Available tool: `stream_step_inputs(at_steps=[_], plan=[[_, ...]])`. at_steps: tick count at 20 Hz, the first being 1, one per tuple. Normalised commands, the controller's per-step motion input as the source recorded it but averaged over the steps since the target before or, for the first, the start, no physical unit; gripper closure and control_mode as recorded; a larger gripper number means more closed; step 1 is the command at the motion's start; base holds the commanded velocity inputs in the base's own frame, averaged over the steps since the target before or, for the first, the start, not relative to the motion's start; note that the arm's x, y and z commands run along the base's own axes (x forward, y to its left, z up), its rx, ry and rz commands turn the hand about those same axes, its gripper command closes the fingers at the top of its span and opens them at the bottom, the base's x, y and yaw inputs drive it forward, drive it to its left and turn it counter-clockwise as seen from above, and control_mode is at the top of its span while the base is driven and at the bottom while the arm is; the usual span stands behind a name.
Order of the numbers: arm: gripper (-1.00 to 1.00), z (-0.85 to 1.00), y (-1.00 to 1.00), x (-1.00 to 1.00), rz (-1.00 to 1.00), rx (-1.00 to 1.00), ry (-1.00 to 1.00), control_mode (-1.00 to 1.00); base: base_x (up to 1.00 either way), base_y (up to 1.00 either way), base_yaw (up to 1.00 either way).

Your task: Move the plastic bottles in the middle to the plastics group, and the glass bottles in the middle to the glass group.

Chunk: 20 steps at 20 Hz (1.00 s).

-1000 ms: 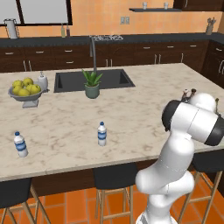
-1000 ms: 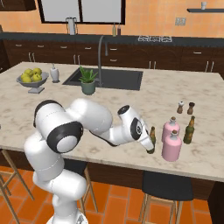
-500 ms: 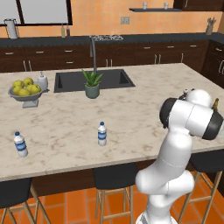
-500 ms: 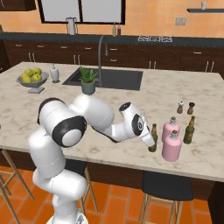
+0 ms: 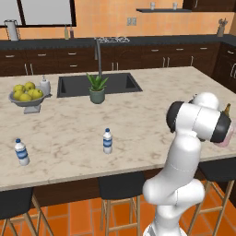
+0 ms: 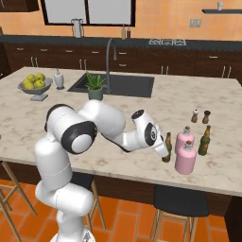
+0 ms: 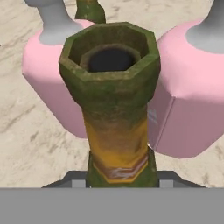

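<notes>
The slim dark beer bottle [image 6: 167, 147] was seen standing upright on the marble island counter [image 6: 156, 111], near its front edge, with its long axis vertical and its open mouth pointing up. In the hand view the same beer bottle [image 7: 114, 105] was looked at from above and along its neck, the mouth turned toward the camera. The gripper [image 6: 164, 151] was closed narrowly on the bottle's neck, the bottle being held between the fingers.

Just beside it to the right, two squat pink bottles [image 6: 185, 158] with grey necks were seen, one nearer the counter's front and one [image 6: 184, 139] behind it. Whether the held bottle touched them could not be told. A second dark beer bottle [image 6: 204, 141] stood just past the pink ones, and two tiny shakers [image 6: 200, 116] stood farther back.

In the left base view a small clear water bottle [image 5: 107, 141] with a blue band stood upright in the middle of the counter, and a like one [image 5: 21, 152] stood well apart to the left. A fruit bowl [image 5: 26, 97], a white pump bottle [image 5: 44, 85], a potted plant [image 5: 97, 88] and the sink [image 5: 99, 84] were seen toward the back.
</notes>
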Motion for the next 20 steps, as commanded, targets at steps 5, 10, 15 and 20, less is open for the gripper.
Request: stream_step_inputs(at_steps=[5,10,15,20], plan=[[1.00,-0.50,0.00,0.00,0.00,0.00,-0.05,-1.00,0.00,0.00,0.00],[1.00,-0.12,0.00,0.00,0.00,0.00,0.00,-1.00,0.00,0.00,0.00],[-1.00,0.00,0.00,0.00,0.00,0.00,0.00,-1.00,0.00,0.00,0.00],[-1.00,0.00,0.00,0.00,0.00,0.00,0.00,-1.00,0.00,0.00,0.00]])
